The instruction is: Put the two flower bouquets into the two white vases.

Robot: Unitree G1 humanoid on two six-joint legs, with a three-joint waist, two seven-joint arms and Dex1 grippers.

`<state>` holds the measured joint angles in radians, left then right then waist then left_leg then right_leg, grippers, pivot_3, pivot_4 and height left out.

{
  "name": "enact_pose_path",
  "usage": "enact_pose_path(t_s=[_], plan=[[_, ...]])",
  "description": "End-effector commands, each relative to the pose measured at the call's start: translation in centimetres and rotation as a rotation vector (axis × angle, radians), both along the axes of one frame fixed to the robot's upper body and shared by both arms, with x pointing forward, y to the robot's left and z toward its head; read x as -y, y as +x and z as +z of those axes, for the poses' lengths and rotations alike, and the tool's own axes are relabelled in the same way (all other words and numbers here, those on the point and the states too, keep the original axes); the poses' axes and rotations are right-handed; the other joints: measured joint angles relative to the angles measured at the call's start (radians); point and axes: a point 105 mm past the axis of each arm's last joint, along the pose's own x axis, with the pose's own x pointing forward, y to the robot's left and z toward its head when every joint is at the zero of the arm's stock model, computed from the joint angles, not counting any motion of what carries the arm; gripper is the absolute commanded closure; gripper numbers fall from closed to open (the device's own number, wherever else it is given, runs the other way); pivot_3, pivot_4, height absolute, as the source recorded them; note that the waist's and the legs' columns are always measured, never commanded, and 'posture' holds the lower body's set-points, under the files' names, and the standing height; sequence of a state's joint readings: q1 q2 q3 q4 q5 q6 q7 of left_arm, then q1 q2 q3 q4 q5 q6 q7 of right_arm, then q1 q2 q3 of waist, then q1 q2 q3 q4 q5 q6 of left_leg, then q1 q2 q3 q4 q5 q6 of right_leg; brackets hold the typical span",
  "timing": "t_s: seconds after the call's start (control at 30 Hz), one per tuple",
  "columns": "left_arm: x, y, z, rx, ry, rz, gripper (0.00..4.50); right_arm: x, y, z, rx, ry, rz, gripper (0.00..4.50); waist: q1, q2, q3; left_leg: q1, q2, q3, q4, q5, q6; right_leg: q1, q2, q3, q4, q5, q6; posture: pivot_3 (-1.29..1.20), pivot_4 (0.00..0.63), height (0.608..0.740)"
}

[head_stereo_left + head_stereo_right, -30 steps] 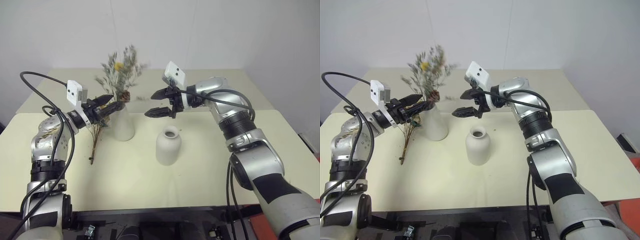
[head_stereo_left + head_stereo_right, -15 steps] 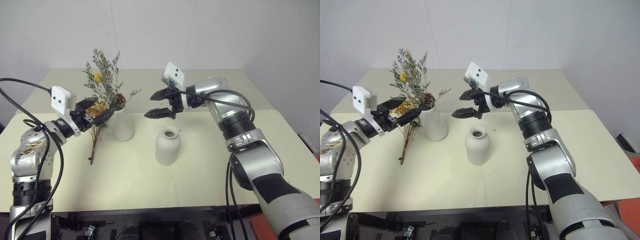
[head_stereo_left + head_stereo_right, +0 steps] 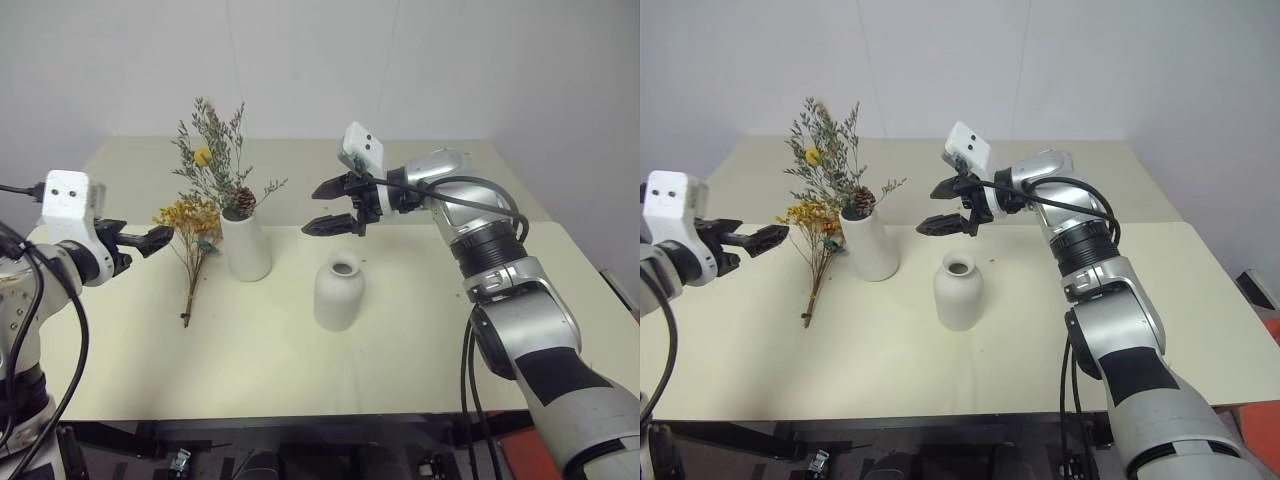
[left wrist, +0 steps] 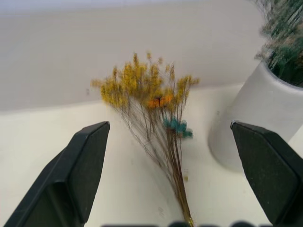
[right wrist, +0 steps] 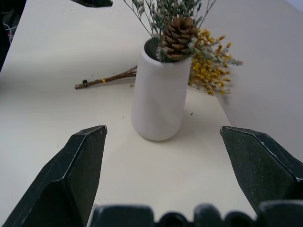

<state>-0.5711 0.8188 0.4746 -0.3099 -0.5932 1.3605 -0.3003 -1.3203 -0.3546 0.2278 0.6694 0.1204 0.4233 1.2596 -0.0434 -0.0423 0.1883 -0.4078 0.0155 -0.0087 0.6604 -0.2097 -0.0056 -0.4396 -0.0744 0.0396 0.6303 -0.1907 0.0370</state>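
Reading from the left, we first meet the left gripper (image 3: 147,238), its two black fingers spread apart with nothing between them, raised above the cream-coloured tabletop (image 3: 260,350) at its left edge and pointing toward the flowers. Just beyond its fingertips, and apart from them, lies the larger yellow-orange dried bouquet with orange and teal flowers (image 3: 192,222); its thin brown stems (image 3: 188,300) run toward the near edge of the table, while its yellow heads rest beside the foot of the taller vase. In the left wrist view we see this bouquet (image 4: 151,94) centred between the two open fingers, flat on the table and unheld.

Next to the right stands the taller matte white tapered vase with a wide mouth (image 3: 246,248), upright. It holds the grey-green sprig bouquet with a brown pine cone (image 3: 218,160); the cone (image 3: 243,203) sits at the rim, and the sprigs rise above it.

Further right, and nearer to us, stands the shorter rounded white bottle-shaped vase with a narrow neck (image 3: 338,292), upright, its mouth empty. The two vases are near each other but do not touch.

Above and slightly behind this shorter vase hangs the right gripper (image 3: 329,208), pointing leftward toward the taller vase, its fingers parted and holding nothing. In the right wrist view we see the taller vase (image 5: 160,92) framed between its open fingers (image 5: 75,175), well apart from them.
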Motion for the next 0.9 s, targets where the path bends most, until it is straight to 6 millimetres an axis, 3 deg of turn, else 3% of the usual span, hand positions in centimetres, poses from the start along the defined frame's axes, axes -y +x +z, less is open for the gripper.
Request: enact_pose_path(t_s=[0.03, 0.17, 0.33, 0.43, 0.67, 0.9], plan=[[0.9, 0.2, 0.1, -0.172, -0.029, -0.007, 0.05, 0.5, -0.6, 1.0, 0.036, -0.005, 0.029, 0.00, 0.000, 0.000, 0.000, 0.000, 0.000, 0.000, 0.000, 0.000, 0.000, 0.000, 0.000, 0.000, 0.000, 0.000, 0.000, 0.00, 0.150, 0.740], [0.7, 0.8, -1.6, -0.387, -0.020, -0.037, 0.05, 0.6, -1.0, 1.0, 0.037, -0.017, 0.049, 0.00, -0.017, 0.000, 0.000, 0.001, 0.000, 0.000, -0.002, 0.000, 0.000, -0.001, 0.000, 0.001, 0.001, 0.000, 0.000, 0.00, 0.150, 0.740], [-0.5, 1.8, -3.8, -0.535, -0.082, 0.062, 0.05, 0.6, -1.5, 1.1, 0.039, -0.021, 0.066, 0.00, -0.026, 0.000, 0.000, 0.001, 0.000, -0.001, -0.002, 0.000, 0.000, -0.001, 0.000, 0.001, 0.001, 0.000, 0.000, 0.00, 0.150, 0.740], [0.0, 2.6, -5.6, -0.611, -0.102, 0.092, 0.05, 0.4, -1.9, 1.3, 0.045, -0.022, 0.086, 0.00, -0.023, 0.000, 0.000, 0.001, 0.000, -0.001, -0.002, 0.000, 0.000, -0.002, 0.000, 0.001, 0.001, 0.000, 0.000, 0.00, 0.150, 0.740], [0.8, 4.0, -8.5, -0.740, -0.129, 0.170, 0.05, -0.1, -2.6, 1.7, 0.058, -0.026, 0.122, 0.00, -0.010, 0.000, 0.000, -0.001, -0.001, -0.001, -0.001, 0.000, -0.001, -0.002, -0.001, 0.001, 0.001, 0.000, 0.000, 0.00, 0.150, 0.740], [0.5, 5.3, -9.0, -0.749, -0.129, 0.217, 0.05, -0.2, -2.6, 1.6, 0.058, -0.029, 0.123, 0.00, -0.008, 0.000, 0.000, 0.000, -0.001, -0.001, -0.001, 0.000, -0.001, -0.002, -0.001, 0.001, 0.001, 0.000, 0.000, 0.00, 0.150, 0.740]])
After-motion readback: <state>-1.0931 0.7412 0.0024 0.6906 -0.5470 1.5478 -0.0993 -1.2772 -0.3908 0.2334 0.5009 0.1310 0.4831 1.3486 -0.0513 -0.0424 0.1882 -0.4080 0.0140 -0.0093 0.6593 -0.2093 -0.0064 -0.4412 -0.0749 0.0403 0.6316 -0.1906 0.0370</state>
